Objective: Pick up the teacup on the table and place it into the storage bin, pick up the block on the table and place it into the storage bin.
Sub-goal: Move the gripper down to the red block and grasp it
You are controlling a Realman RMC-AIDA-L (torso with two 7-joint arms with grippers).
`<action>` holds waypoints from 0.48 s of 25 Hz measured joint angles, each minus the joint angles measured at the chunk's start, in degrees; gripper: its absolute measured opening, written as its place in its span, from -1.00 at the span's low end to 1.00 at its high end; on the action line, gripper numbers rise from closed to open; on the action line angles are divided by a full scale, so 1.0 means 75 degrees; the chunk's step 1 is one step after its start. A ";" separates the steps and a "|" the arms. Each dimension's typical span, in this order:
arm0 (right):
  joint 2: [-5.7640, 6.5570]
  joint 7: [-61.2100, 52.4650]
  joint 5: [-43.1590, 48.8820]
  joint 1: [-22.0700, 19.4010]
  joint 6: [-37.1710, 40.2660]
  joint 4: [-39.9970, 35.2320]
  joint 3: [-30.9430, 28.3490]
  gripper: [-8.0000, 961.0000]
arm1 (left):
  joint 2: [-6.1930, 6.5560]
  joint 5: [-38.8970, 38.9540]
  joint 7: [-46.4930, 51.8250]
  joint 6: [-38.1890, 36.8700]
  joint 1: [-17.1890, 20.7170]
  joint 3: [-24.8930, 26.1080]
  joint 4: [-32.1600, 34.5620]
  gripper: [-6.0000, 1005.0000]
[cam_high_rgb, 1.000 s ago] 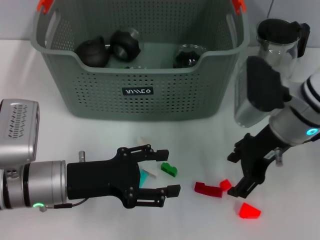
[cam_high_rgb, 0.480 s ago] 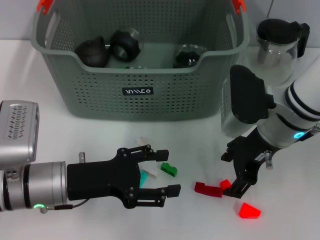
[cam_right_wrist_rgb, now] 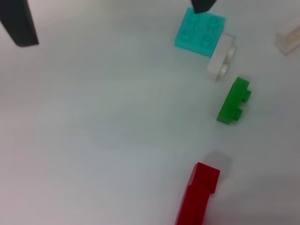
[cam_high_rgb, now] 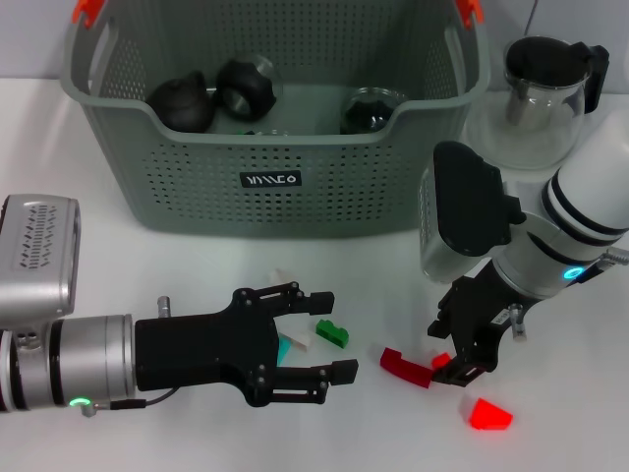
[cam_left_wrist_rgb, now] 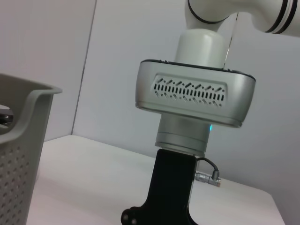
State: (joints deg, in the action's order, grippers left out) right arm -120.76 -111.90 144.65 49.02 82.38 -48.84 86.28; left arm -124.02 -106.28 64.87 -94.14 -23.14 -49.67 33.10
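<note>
The grey-green storage bin [cam_high_rgb: 270, 182] stands at the back, and three dark teacups [cam_high_rgb: 182, 103] lie inside it. No teacup shows on the table. Loose blocks lie in front: green [cam_high_rgb: 332, 333], white [cam_high_rgb: 298, 337], teal [cam_high_rgb: 283, 347], a long red one [cam_high_rgb: 405, 367], a small red one [cam_high_rgb: 442, 361] and a bright red one [cam_high_rgb: 488, 414]. My left gripper [cam_high_rgb: 329, 335] is open well above the table, over the white and green blocks. Open too, my right gripper [cam_high_rgb: 444, 349] hangs over the small red block. The right wrist view shows the long red block [cam_right_wrist_rgb: 197, 194] and the green block [cam_right_wrist_rgb: 233, 101].
A glass teapot with a black lid [cam_high_rgb: 543, 93] stands at the back right, beside the bin. A pale clear block [cam_high_rgb: 282, 278] lies near the bin's front wall. The bin's corner [cam_left_wrist_rgb: 28, 93] shows in the left wrist view.
My right arm has swung left and lower, bringing its gripper from beside the red blocks to over the small red one. The left arm has stayed put.
</note>
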 joint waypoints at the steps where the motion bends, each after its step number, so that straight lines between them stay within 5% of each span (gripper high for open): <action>1: 0.0000 0.0000 0.0000 0.0004 -0.0015 0.0006 0.0038 0.48 | 0.0000 0.0001 0.0000 0.0005 -0.0004 0.0001 0.0000 0.66; 6: -0.0004 -0.0009 -0.0001 0.0042 -0.0098 0.0042 0.0127 0.24 | 0.0001 0.0004 0.0000 0.0026 -0.0009 0.0008 0.0002 0.66; 12: -0.0012 -0.0035 -0.0009 0.0068 -0.0145 0.0038 0.0258 0.22 | 0.0009 0.0015 0.0000 0.0108 -0.0009 0.0015 0.0005 0.66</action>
State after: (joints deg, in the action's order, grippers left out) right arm -120.85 -112.16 144.58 49.53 81.29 -48.55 88.21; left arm -123.94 -106.17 64.86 -93.33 -23.20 -49.56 33.14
